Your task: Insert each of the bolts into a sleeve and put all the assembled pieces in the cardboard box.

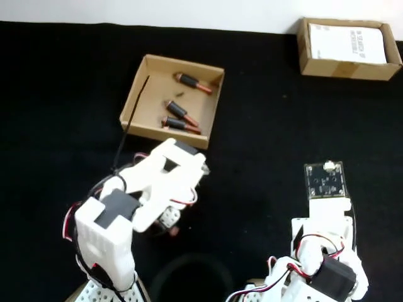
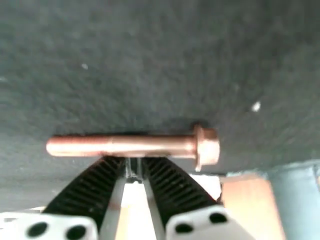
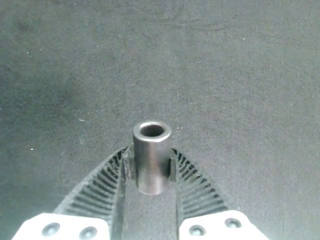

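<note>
The left gripper point(image 2: 133, 167) is shut and empty with a bolt point(image 2: 125, 146) at its fingertips, the right gripper point(image 3: 150, 162) pinches a sleeve point(image 3: 151, 147); picking up the bolt looks next, before tip-to-bore alignment.

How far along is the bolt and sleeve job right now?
Done: three assembled pieces already lie in the cardboard box. In hand: the left jaws are shut and empty, with a bare bolt lying in front of them, and the right jaws are shut on an empty sleeve with its open end showing. Left: this bolt has to go into this sleeve, and then the pair goes into the box with the others.
</note>
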